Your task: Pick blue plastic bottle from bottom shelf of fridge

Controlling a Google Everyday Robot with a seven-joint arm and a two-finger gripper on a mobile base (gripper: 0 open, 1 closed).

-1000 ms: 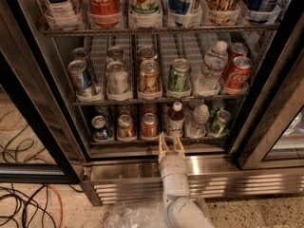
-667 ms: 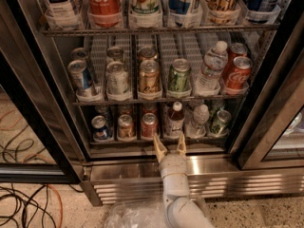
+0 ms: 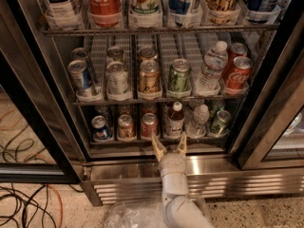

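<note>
Gripper state: the gripper (image 3: 169,145) has its fingers spread with nothing between them. It sits just in front of the bottom shelf (image 3: 137,139), near centre.
Target location: the blue plastic bottle (image 3: 176,121) stands upright at the shelf front inside the fridge (image 3: 228,167), slightly right of the gripper line.
Risk, misalignment: a straight advance may drive the left finger into the red can (image 3: 149,126) just left of the bottle.
Risk, crowding: the right finger may nudge the clear water bottle (image 3: 199,121) close on the right.
Risk, tipping: glancing contact high up could topple the bottle towards the far side.
Risk, front stop: too little lift could catch the base on the shelf lip.
</note>
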